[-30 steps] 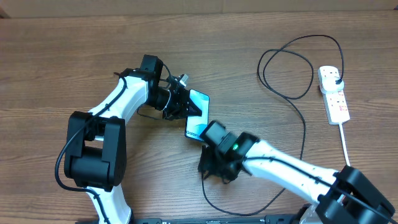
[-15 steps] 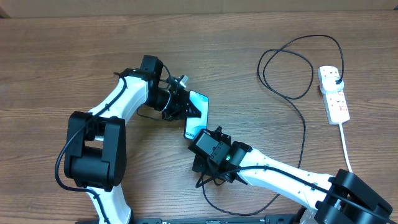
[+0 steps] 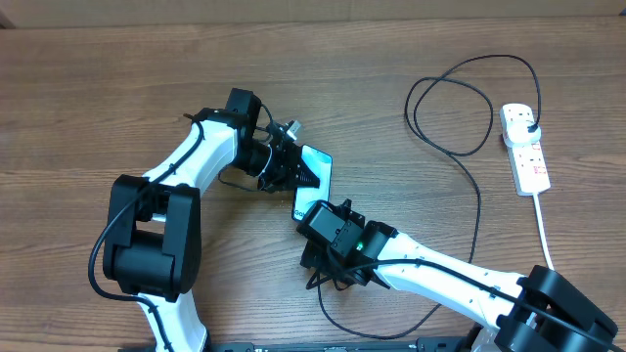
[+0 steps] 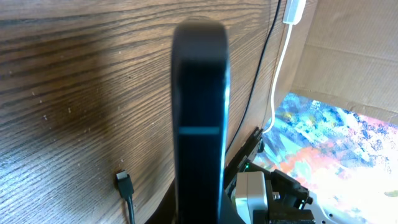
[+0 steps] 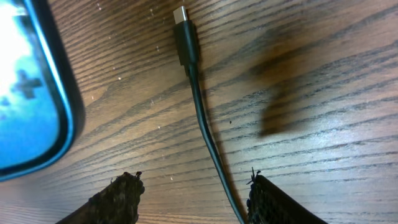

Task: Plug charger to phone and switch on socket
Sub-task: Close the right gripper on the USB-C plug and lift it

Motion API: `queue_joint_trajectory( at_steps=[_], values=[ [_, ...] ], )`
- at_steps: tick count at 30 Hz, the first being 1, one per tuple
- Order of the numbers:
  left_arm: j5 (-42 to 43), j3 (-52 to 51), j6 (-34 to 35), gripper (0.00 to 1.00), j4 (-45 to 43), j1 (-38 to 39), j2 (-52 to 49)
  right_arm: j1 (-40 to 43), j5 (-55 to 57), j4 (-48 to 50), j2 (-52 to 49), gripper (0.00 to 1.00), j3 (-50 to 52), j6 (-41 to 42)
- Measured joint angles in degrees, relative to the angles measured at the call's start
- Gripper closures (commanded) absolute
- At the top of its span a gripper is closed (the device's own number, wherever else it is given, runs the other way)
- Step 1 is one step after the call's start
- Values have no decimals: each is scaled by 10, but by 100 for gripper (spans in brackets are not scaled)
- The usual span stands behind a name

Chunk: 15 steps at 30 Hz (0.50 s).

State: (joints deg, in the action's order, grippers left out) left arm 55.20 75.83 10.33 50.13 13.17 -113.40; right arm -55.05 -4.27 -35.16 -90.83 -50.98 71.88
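Our left tool [image 3: 291, 168] clamps the slim, black-edged, lit-screen phone [image 3: 314, 186] over the wooden surface [image 3: 98, 98]. Our right tool [image 5: 199, 198] stands partly open and empty, astride the thin black charger cable [image 5: 203, 124] lying beside it. We judge the step as grasping the cable: next, close just behind the connector tip [image 5: 185, 31].

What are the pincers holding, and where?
Left pincer grips the slim, lit-screen, black-edged phone by the middle of its left long side. Right pincer, open over the thin black cable, holds nothing.

You barely moved the right gripper [image 5: 199, 196], keeping it poised over the black charger cable.
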Motion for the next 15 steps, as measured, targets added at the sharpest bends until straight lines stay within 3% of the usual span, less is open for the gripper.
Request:
queue_joint_trajectory(
  at_steps=[8,15],
  values=[
    [2,0,0,96,-3,0,0,0,30,0,-23,44,0,1],
    [1,0,-2,96,-16,0,0,14,67,17,-40,55,0,-1]
  ],
)
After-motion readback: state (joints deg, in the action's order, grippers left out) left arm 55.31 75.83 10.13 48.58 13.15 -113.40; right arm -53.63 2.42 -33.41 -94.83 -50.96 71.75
